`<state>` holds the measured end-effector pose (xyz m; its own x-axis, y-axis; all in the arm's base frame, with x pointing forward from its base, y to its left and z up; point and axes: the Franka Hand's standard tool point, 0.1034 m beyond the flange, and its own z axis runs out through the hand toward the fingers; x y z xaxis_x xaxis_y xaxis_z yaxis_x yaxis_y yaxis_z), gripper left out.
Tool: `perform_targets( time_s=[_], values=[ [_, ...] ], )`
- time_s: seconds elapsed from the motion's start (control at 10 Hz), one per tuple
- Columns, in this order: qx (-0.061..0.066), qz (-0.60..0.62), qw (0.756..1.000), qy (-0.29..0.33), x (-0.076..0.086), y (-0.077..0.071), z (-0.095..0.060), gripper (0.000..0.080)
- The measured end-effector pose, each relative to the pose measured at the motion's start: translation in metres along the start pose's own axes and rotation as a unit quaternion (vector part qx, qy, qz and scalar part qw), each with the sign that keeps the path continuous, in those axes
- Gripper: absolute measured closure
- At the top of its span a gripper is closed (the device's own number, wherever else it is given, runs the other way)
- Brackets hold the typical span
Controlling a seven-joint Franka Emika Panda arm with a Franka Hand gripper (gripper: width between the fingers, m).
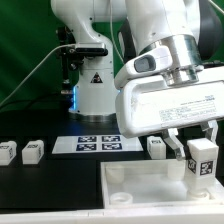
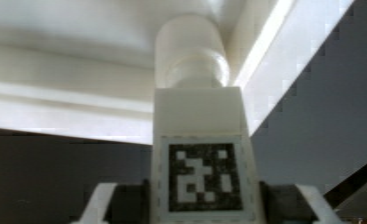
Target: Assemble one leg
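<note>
Leg (image 1: 201, 158) hangs upright in the arm's closed jaws, wrist pointing down over the white panel (image 1: 130, 185).

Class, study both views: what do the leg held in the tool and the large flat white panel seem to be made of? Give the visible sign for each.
The leg: probably white plastic, smooth with a slight sheen; its marker looks like a matte black-and-white print. The panel: likely the same white plastic, judging by its even colour and rounded, moulded-looking rim; blur leaves this open.
</note>
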<state>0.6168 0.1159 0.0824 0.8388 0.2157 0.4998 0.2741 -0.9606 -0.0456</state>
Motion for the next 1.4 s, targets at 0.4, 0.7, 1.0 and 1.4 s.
perform_targets(
  time_s=[0.4,0.7,1.0,1.4],
  values=[
    [-0.01,0.003,0.999,0.04,0.002,0.0014,0.007,0.0506],
    [-0.01,0.003,0.999,0.041,0.002,0.0018,0.007,0.0428],
    [-0.01,0.003,0.999,0.04,0.002,0.0018,0.0071,0.0192],
    [-0.01,0.003,0.999,0.04,0.0019,0.0018,0.0071,0.0151]
  ],
)
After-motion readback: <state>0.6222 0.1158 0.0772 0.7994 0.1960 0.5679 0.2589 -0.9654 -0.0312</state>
